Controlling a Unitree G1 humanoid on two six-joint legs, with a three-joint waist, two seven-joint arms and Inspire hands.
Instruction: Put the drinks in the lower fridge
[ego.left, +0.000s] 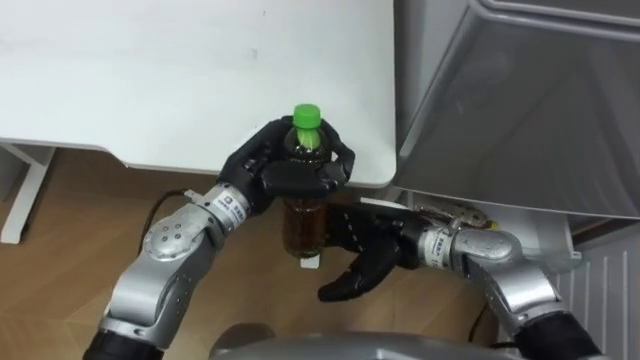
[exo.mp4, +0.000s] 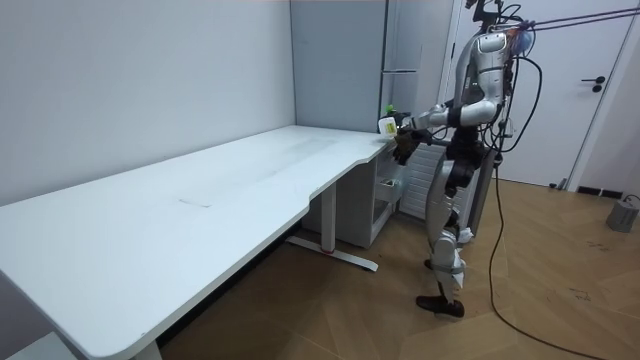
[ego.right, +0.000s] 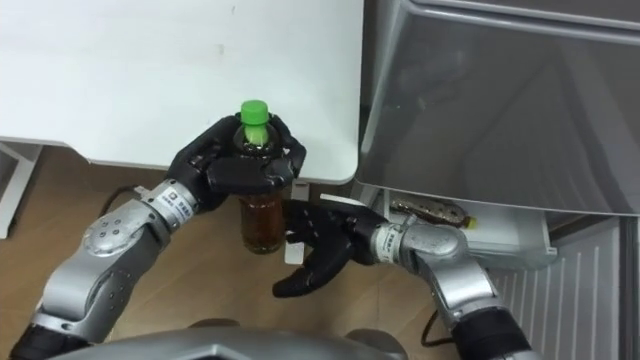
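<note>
Green-capped and filled with amber-brown drink, the tea bottle stands upright in the left robot hand. This robot hand's dark fingers and thumb are curled round the bottle's neck and shoulder, so the green cap pokes out above them and the brown body hangs free beneath.

Behind and to the left of this robot hand lies the white table, whose rounded corner sits just behind the bottle. Under the robot hand is the wooden floor.

The right robot hand hangs lower, just beside the bottle's base on its right. Its fingers are loosely spread and hold nothing, with the palm turned towards the bottle. Whether it touches the bottle cannot be told.

To the right of both robot hands rises the grey fridge. Below its grey front, just beyond the right robot hand's wrist, the white lower compartment is open. Something bottle-like lies on its side in there, too dim to name with certainty.

In the room view the robot stands upright at the table's far end, right by the fridge, with both arms raised before its chest and the bottle held at about the height of the table top.
</note>
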